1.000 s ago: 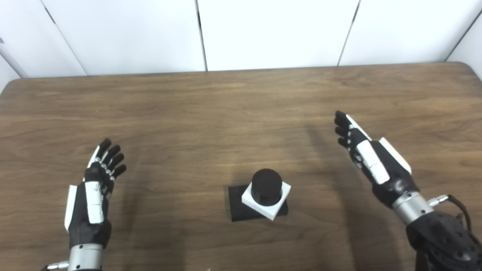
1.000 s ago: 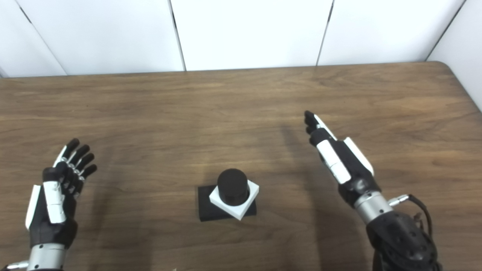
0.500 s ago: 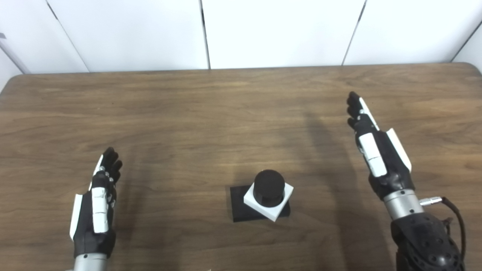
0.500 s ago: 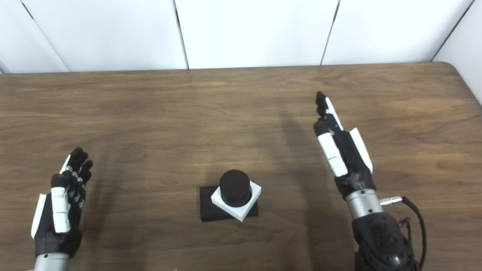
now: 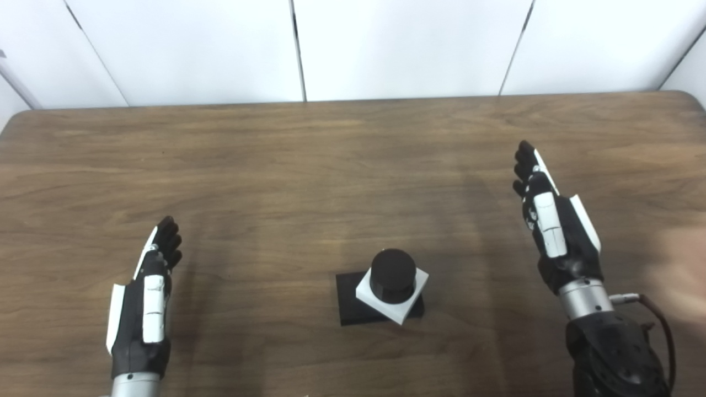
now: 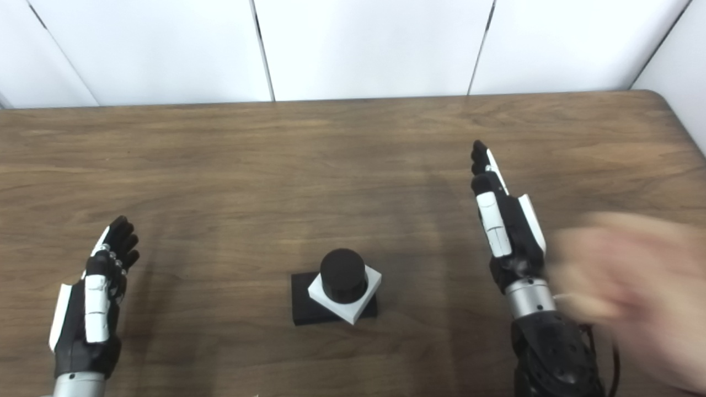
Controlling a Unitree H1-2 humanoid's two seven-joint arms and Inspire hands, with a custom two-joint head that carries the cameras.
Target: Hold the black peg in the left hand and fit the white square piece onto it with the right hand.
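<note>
Left hand [image 5: 140,309] and right hand [image 5: 557,231] hover empty, fingers extended, near the desk's [image 5: 331,160] side edges. Between them, toward the near edge, black peg [image 5: 392,273] stands upright, white square piece [image 5: 392,295] seated around it.

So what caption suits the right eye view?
White piece on the peg, both hands open, blurred human hand entering.

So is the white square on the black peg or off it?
On. The white square piece rings the black peg, whose round top pokes through.
</note>
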